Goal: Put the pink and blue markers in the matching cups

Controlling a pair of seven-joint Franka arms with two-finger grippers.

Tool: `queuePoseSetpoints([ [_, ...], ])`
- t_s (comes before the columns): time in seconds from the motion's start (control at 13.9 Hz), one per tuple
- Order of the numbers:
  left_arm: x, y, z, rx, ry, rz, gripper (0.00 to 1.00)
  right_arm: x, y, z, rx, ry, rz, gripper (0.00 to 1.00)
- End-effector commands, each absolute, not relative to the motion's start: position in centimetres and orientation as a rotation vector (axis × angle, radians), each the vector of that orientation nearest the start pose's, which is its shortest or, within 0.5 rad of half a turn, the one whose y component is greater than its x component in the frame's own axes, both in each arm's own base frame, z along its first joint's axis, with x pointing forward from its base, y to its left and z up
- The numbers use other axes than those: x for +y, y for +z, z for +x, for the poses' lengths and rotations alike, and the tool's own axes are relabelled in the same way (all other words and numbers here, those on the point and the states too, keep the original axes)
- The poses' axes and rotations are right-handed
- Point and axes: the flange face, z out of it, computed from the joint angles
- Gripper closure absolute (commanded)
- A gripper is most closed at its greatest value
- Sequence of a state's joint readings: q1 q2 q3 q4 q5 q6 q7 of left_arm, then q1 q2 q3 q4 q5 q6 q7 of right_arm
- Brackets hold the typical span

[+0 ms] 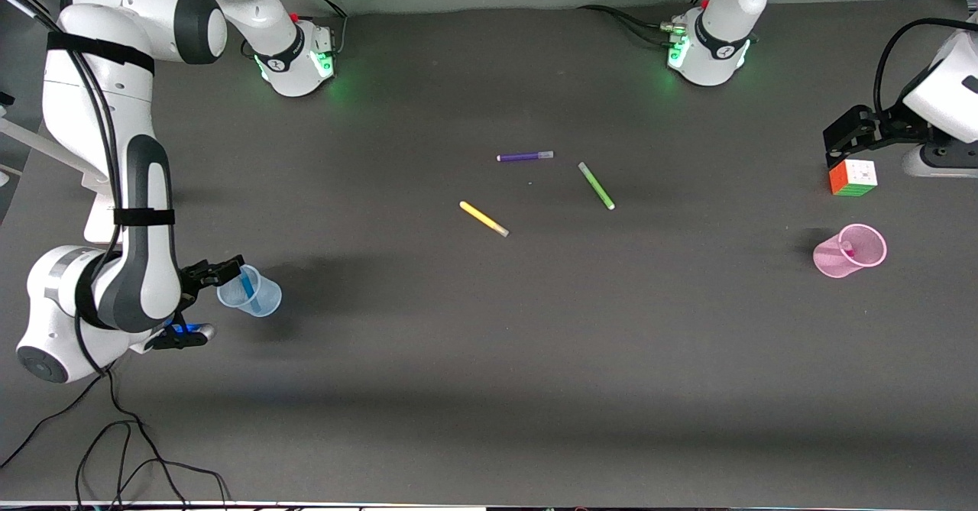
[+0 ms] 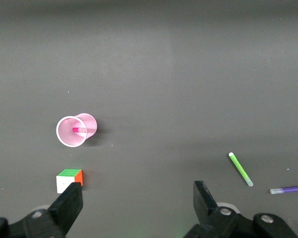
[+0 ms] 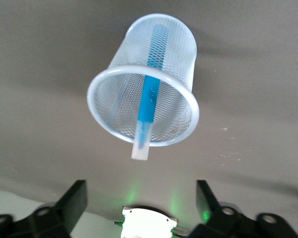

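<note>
Two robot arms work a dark bench [image 1: 489, 389]: the blue marker [image 1: 250, 290] stands in the blue cup [image 1: 250, 293] beside the right tool [image 1: 216, 273], the pink marker [image 1: 846, 248] sits in the pink cup [image 1: 850, 250], while purple [image 1: 525, 156], yellow [image 1: 484, 218] and green pens [image 1: 596, 185] lie mid-bench.

A pale blue mesh cup [image 3: 143, 79] holds a bright blue marker [image 3: 150, 89] (its cap pale); the pink cup [image 1: 850, 250] is mesh-patterned too.

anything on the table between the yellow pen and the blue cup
Nothing: in the front view the dark mat is bare from the yellow pen to the blue cup.
</note>
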State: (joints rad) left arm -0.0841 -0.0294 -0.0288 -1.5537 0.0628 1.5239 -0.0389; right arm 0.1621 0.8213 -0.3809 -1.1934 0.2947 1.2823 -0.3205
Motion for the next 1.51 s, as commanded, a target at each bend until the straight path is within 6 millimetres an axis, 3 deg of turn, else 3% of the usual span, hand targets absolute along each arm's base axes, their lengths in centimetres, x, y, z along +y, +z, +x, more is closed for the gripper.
queuePoseSetpoints([
  [0.0,-6.1,64.7,54.2,0.092,0.016,-3.073,0.01,-4.4,34.1,66.8,-0.181,0.829,-2.804,0.00],
  [0.29,-5.9,65.0,54.1,0.097,0.008,-3.078,0.01,-3.4,41.7,66.4,-0.172,0.659,-2.885,0.00],
  [0.5,-6.1,64.9,54.2,0.102,0.010,-3.076,0.01,-2.4,46.8,64.2,-0.039,0.523,-3.011,0.00],
  [0.79,-6.4,65.7,54.0,0.110,-0.002,-3.078,0.01,-0.6,52.4,60.3,0.088,0.218,-3.157,0.00],
  [1.22,-7.1,66.4,53.4,0.131,0.021,-3.076,0.01,-1.9,56.3,57.9,0.167,0.038,-3.140,0.00],
  [1.43,-7.2,66.5,53.1,0.136,0.042,-3.074,0.01,-4.3,57.5,56.7,0.213,-0.008,-3.131,0.00],
])
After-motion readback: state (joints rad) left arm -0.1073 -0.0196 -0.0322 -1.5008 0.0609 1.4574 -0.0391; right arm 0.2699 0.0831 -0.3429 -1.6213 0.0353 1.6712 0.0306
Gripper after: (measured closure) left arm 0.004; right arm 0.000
